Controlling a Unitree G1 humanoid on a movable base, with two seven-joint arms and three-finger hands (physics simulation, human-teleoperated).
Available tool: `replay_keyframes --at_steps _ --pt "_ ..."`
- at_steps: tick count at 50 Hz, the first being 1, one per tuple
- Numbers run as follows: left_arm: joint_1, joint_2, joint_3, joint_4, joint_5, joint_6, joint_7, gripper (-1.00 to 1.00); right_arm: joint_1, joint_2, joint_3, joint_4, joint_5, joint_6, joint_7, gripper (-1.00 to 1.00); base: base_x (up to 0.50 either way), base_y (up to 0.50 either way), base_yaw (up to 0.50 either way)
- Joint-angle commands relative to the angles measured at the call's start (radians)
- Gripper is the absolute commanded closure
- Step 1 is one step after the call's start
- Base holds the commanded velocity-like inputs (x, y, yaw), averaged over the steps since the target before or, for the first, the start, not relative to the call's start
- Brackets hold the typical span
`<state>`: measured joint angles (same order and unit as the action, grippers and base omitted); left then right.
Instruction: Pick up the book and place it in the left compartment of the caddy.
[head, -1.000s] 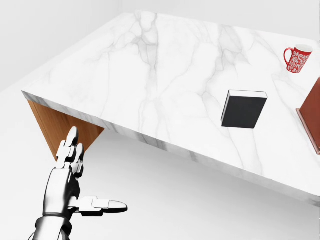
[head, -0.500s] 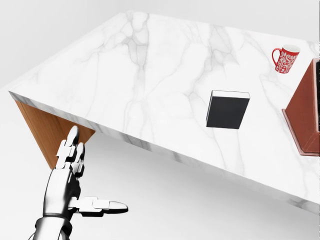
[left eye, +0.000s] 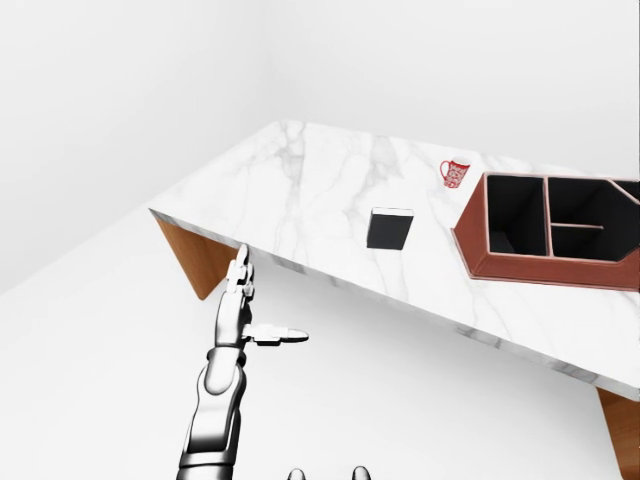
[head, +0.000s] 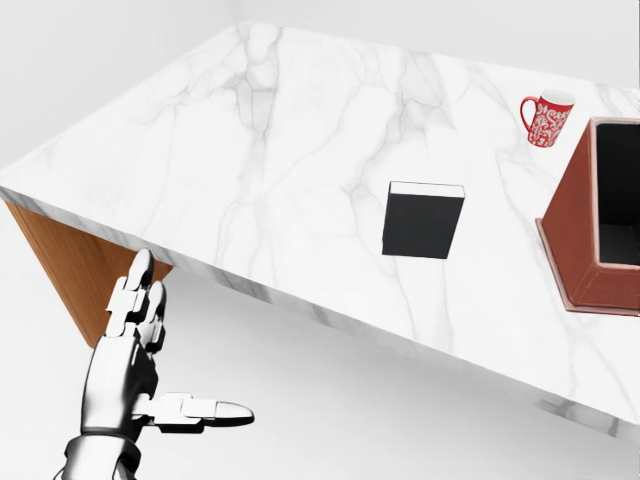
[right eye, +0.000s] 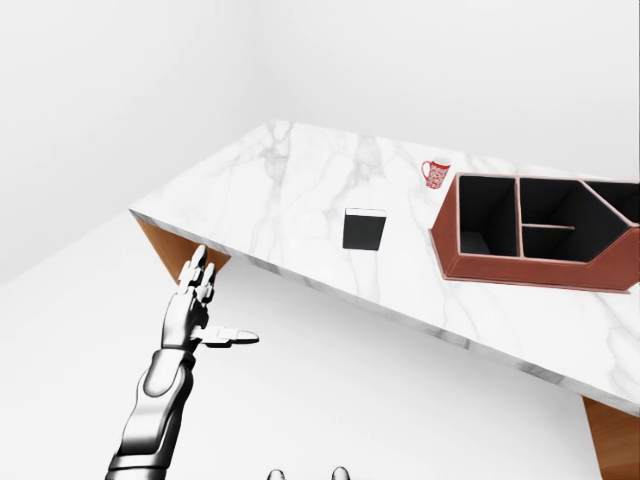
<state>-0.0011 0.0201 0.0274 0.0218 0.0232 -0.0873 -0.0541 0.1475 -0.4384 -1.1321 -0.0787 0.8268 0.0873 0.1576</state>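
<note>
A black book with a white page edge stands upright on the marble table, right of middle in the head view. To its right stands the red-brown caddy with dark compartments, its left compartment nearest the book. My left hand hangs open below the table's near edge at the lower left, fingers straight up and thumb out to the right, holding nothing. My right hand is out of sight.
A red patterned mug stands on the table above the caddy's left corner. The table's wooden side shows just above my left hand. White floor spreads below the table edge.
The whole picture has shifted left: the camera moved, so book, mug and caddy sit further left and the caddy shows more. My left hand keeps its pose.
</note>
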Motion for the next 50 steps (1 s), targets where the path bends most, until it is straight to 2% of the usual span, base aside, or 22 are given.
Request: replay_keyframes --at_steps 1,50 --pt "0.006 0.001 0.003 -0.015 -0.004 0.000 -0.004 -1.00 0.001 -0.001 -0.001 -0.001 0.001 0.000 -0.003 -1.00 0.07 -0.15 0.00" --pt "0.020 -0.003 -0.009 -0.050 0.004 0.000 -0.017 -1.00 -0.002 -0.003 0.001 0.008 0.001 0.000 0.003 -1.00 0.09 -0.18 0.00"
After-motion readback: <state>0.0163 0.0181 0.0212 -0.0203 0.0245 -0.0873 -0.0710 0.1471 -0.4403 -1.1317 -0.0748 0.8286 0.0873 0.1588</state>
